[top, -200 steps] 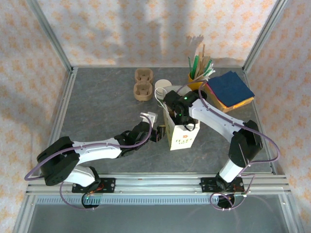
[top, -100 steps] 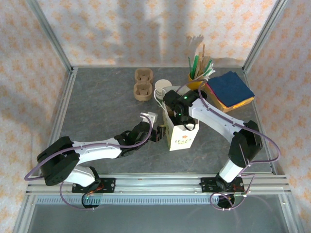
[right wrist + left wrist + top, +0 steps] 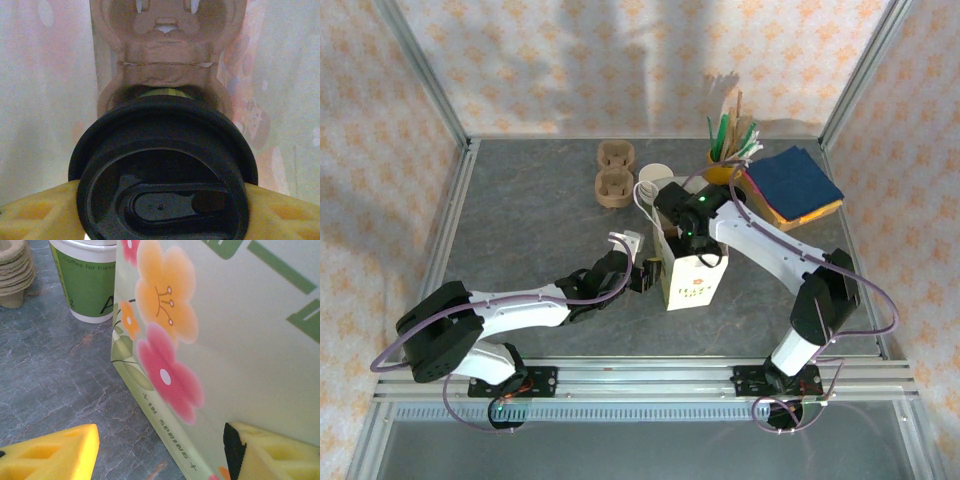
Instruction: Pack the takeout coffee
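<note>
The takeout coffee (image 3: 162,195), its black lid facing the right wrist camera, stands inside the pale flowered paper bag (image 3: 692,280) in a brown pulp carrier (image 3: 167,45). My right gripper (image 3: 686,238) reaches down into the bag's mouth. Its yellow fingers (image 3: 35,215) lie on either side of the cup under the lid's rim, and the lid hides whether they touch it. My left gripper (image 3: 645,275) is open at the bag's left lower corner. In the left wrist view the bag (image 3: 225,340) has one finger (image 3: 270,455) against its face and the other finger (image 3: 50,455) clear of it.
A stack of white-and-green cups (image 3: 655,185) stands just behind the bag, and the left wrist view shows this cup stack (image 3: 90,285) too. Brown pulp carriers (image 3: 614,172) lie at the back. A yellow cup of stirrers (image 3: 730,150) and coloured napkins (image 3: 792,185) sit back right.
My right gripper has risen slightly in the bag's mouth. The left arm has stayed put.
</note>
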